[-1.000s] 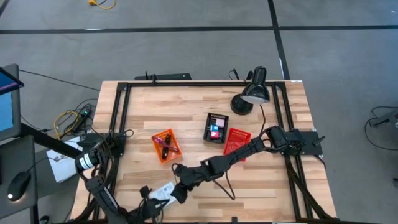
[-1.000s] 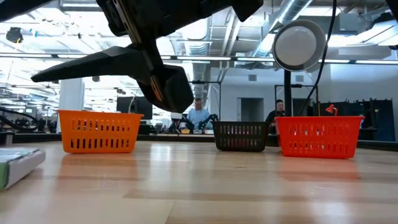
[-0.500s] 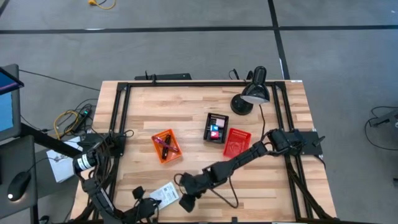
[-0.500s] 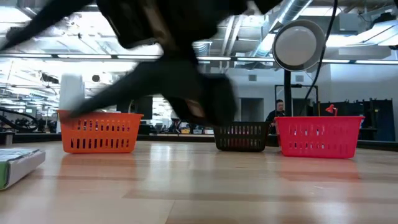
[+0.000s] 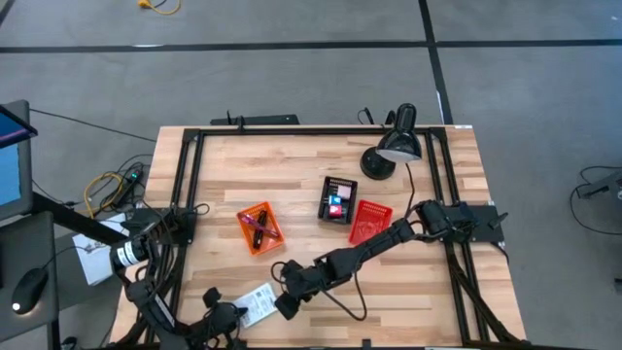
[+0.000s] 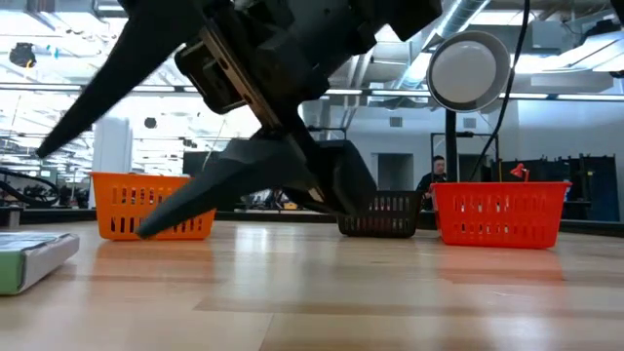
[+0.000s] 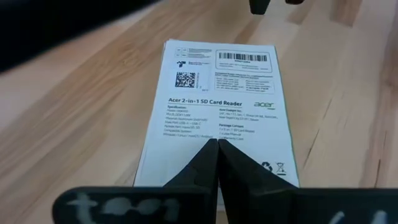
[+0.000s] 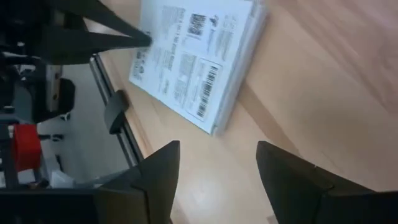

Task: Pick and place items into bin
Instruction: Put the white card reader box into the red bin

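White packet [image 5: 257, 303] is seen lying flat on the wooden table [image 5: 292, 170] near its front edge, printed label facing up; the label text is readable in the left wrist view [image 7: 217, 106]. In the low view the packet [image 6: 34, 258] shows close up at the left edge of the picture.

Left gripper [image 5: 222, 316] is placed just beside the packet at the table's front edge; its two fingers [image 7: 205, 165] are pressed together, tips resting over the packet's near end, nothing held between them.

Right gripper [image 5: 285, 303] is stretched across the table and is set on the packet's other side, close to it. Its fingers [image 8: 161, 171] are spread apart with bare wood between them and the packet just ahead [image 8: 199, 59].

Orange basket [image 5: 259, 228] holds pen-like items. Black basket [image 5: 337, 198] holds small coloured cubes. Red basket [image 5: 369, 220] is partly covered by the right arm. A black desk lamp [image 5: 391, 151] stands at the back.
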